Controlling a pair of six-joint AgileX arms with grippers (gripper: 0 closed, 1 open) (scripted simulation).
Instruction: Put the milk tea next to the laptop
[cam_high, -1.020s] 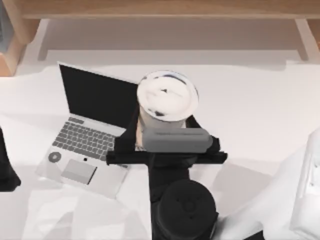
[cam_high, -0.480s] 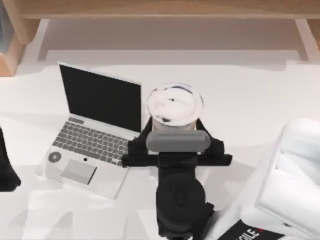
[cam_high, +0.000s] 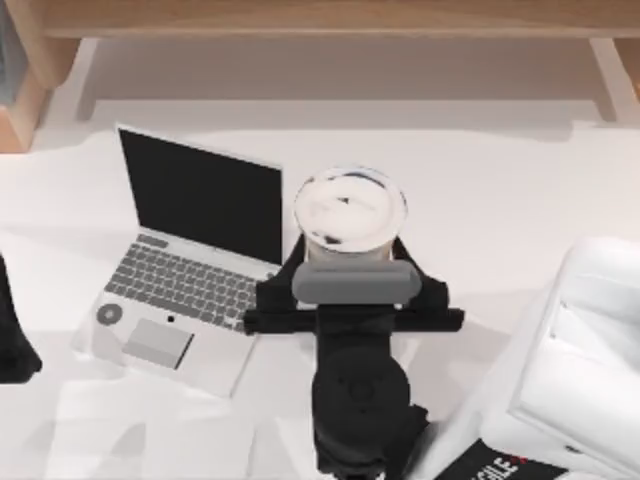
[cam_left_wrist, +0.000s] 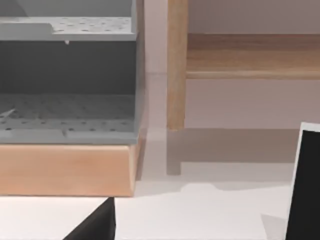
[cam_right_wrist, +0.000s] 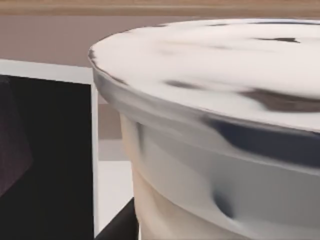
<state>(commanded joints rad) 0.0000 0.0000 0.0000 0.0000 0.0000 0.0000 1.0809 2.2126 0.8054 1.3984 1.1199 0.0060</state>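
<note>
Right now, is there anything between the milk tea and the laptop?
No. In the top view, a thin strip of bare white table separates the milk tea, held by the right gripper, from the laptop.

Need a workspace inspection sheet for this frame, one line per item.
Surface: white table, bare at its right.
Job's things: milk tea upright, just right of the open laptop.
Clutter: nothing seen.
Grippers: right pincer around the cup, fingers on both sides; left arm parked at the table's left edge.
Cables: nothing seen.
Surroundings: wooden shelf behind the table; grey perforated rack in the left wrist view.
</note>
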